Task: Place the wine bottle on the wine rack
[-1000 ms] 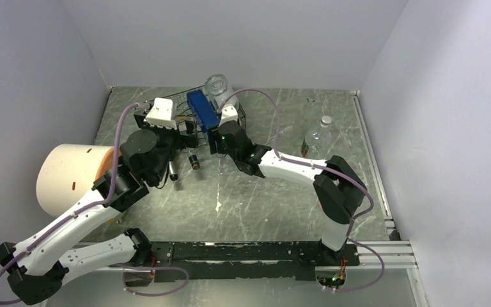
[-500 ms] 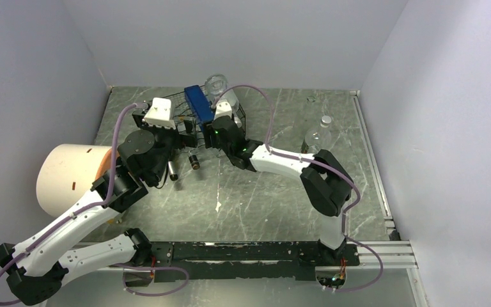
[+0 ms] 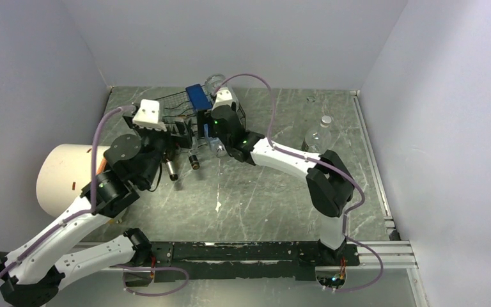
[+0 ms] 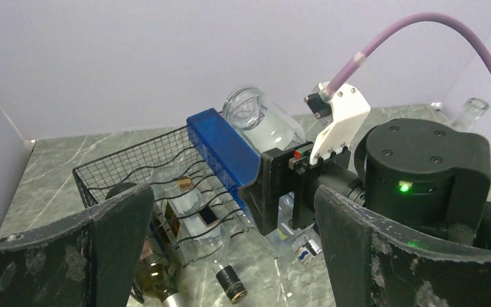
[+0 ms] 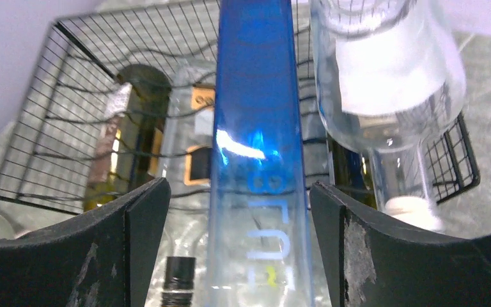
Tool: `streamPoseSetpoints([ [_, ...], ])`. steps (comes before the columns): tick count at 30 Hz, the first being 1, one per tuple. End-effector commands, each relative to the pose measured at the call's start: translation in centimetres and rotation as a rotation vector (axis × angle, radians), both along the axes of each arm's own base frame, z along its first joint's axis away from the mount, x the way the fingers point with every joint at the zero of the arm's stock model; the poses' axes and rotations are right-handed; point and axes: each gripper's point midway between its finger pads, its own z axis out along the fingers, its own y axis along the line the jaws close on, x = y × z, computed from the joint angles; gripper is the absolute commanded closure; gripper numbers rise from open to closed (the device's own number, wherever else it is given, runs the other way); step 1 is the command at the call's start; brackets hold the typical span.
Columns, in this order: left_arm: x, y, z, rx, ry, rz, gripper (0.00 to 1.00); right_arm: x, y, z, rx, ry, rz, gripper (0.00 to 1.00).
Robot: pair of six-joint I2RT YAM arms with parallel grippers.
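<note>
Our right gripper (image 5: 238,195) is spread, and the blue wine bottle (image 5: 259,128) runs lengthwise between its fingers with a gap at the left one. The bottle lies on the wine rack (image 5: 45,128) just ahead. Our left gripper (image 4: 230,204) is spread wide around nothing, with the rack ahead of it.

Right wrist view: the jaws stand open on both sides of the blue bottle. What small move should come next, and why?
Probably draw the right gripper straight back, away from the wine rack, with open jaws. The blue bottle lies on the rack's wires beside a clear bottle, and the jaws stand apart from it, so it seems released. A straight pull should spare its neck.
</note>
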Motion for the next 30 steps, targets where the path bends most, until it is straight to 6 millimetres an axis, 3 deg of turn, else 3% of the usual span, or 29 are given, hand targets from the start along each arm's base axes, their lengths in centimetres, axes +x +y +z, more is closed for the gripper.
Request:
streamPoseSetpoints([
  [1,-1.4,0.4,3.1,-0.082,-0.072,-0.057,0.01,0.3,0.0,8.2,0.169,-0.117,-0.005,0.15],
  [6,-2.1,0.2,3.5,-0.102,-0.074,-0.092,0.00,-0.8,-1.8,10.3,0.170,-0.124,-0.003,0.15],
  [11,-2.4,-0.5,3.2,-0.101,-0.062,-0.137,0.00,-2.5,-6.6,13.1,0.137,-0.154,-0.072,0.15],
  [15,-2.5,-1.4,2.4,-0.085,-0.043,-0.182,0.00,-3.8,-12.5,14.2,0.091,-0.166,-0.222,0.15],
  [23,-2.4,-2.2,1.1,-0.062,-0.015,-0.205,0.00,-5.1,-26.6,12.4,0.005,-0.069,-0.556,0.16],
  [30,-1.9,-3.3,0.5,-0.055,-0.009,-0.229,0.01,-7.5,-32.9,11.6,-0.032,-0.039,-0.763,0.16],
])
